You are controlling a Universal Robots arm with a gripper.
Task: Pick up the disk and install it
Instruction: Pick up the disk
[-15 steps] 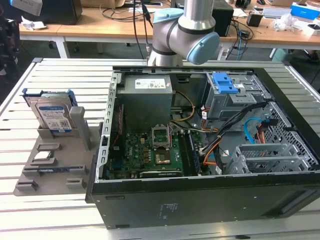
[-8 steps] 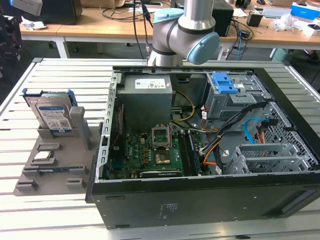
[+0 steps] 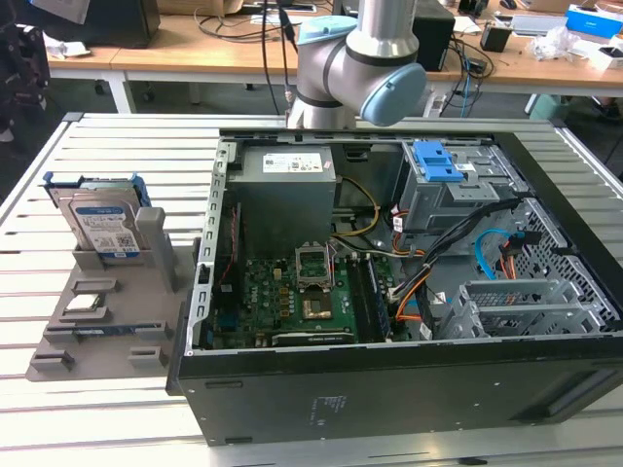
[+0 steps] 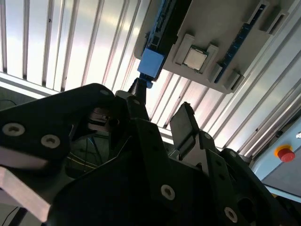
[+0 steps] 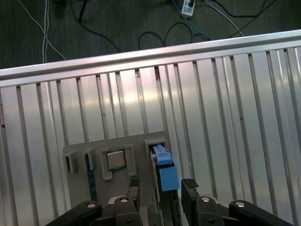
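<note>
Exterior view: shows the disk (image 3: 102,222) upright in a grey holder (image 3: 151,233) beside an open computer case (image 3: 389,399). Second wrist view: gripper (image 4: 162,113) spread wide, empty. First wrist view: fingers (image 5: 189,188) either side of the disk's blue edge, processor chip (image 5: 115,160) nearby.

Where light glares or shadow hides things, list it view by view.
In the second wrist view, strong glare whitens the slatted table and leaves the gripper a dark silhouette; in the first wrist view, a softer sheen streaks the slats and the floor beyond is dim; in the exterior view, light is even, the disk clear, the computer case interior shaded.
</note>
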